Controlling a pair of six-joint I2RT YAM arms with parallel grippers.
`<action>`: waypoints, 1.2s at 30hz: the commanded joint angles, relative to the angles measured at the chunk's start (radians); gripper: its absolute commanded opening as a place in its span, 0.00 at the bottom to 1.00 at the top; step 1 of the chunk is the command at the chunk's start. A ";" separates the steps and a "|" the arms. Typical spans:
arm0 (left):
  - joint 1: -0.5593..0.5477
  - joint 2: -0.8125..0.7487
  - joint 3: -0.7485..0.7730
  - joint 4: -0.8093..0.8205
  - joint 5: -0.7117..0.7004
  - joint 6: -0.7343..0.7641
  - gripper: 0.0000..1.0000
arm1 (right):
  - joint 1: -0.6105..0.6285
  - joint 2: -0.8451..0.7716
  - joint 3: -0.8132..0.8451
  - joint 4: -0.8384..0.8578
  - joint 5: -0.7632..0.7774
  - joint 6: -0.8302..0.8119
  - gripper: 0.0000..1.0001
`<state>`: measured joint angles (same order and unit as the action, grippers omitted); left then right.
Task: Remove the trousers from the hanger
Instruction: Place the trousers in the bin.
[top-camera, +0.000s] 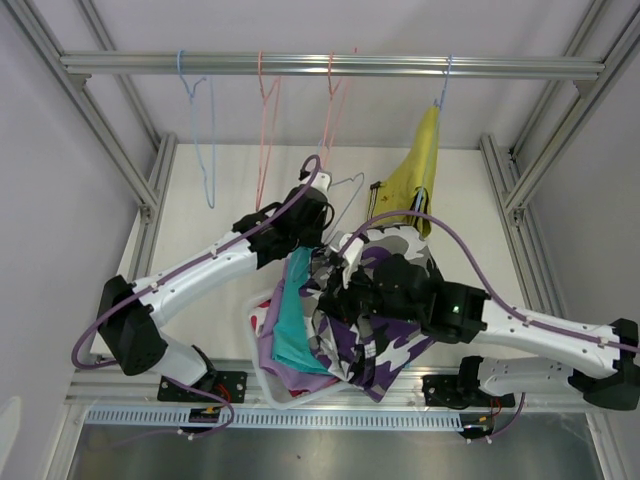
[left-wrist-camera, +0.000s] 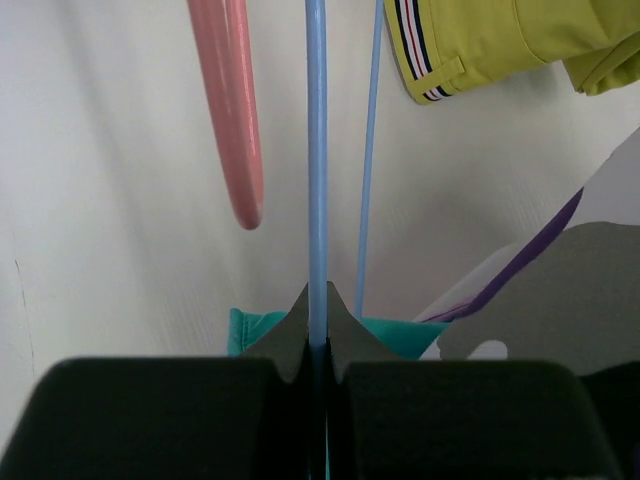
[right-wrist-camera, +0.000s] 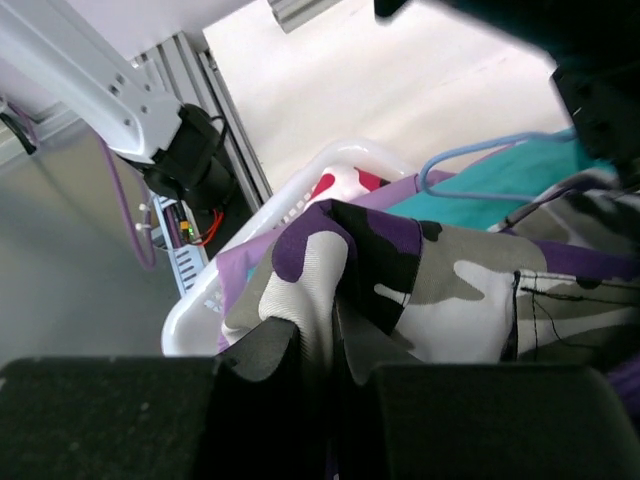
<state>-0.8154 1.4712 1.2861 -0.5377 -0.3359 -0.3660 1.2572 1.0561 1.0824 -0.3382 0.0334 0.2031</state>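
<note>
**Overhead view.** The left gripper (top-camera: 318, 205) reaches over the white table (top-camera: 220, 200), below the rail (top-camera: 330, 65). It holds a blue hanger (top-camera: 345, 188) that is off the rail and tilted. The right gripper (top-camera: 340, 275) is just beside it, buried in the camouflage shorts (top-camera: 385, 335). These shorts drape down from the gripper over the near end of the table. Whether their waistband is on the blue hanger cannot be told from here, as the cloth and both grippers hide the join. The yellow shorts (top-camera: 422, 165) hang from the rail at the right, right behind the camouflage shorts.

**Left wrist view.** The fingers of the left gripper (left-wrist-camera: 318, 300) are pressed together on the thin wire of the blue hanger (left-wrist-camera: 317, 180), which runs straight up between them. A pink hanger (left-wrist-camera: 235, 120) hangs to its left. A striped side band of the yellow shorts (left-wrist-camera: 500, 40) shows at the top right.

**Right wrist view.** The right gripper (right-wrist-camera: 318, 345) is clamped on a bunched fold of the camouflage shorts (right-wrist-camera: 450, 280). Behind the fold stands a white basket (right-wrist-camera: 195, 310). It holds the red-and-white shorts (right-wrist-camera: 335, 185) and the lilac shorts (right-wrist-camera: 240, 275), with the teal shorts (right-wrist-camera: 500, 185) lying over them. A loop of the blue hanger (right-wrist-camera: 470, 160) crosses above the teal cloth.
</note>
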 joint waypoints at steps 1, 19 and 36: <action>0.009 -0.045 0.044 0.016 0.005 -0.017 0.00 | 0.011 0.028 -0.081 0.175 0.022 0.033 0.00; 0.042 -0.078 0.044 0.013 0.037 -0.030 0.00 | 0.067 0.426 -0.182 0.438 -0.033 0.088 0.00; 0.042 -0.084 0.045 0.012 0.070 -0.034 0.01 | 0.194 0.314 -0.102 0.248 0.163 0.131 0.67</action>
<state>-0.7784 1.4319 1.2865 -0.5438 -0.2855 -0.3847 1.4178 1.4429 0.9112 0.0635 0.1497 0.3218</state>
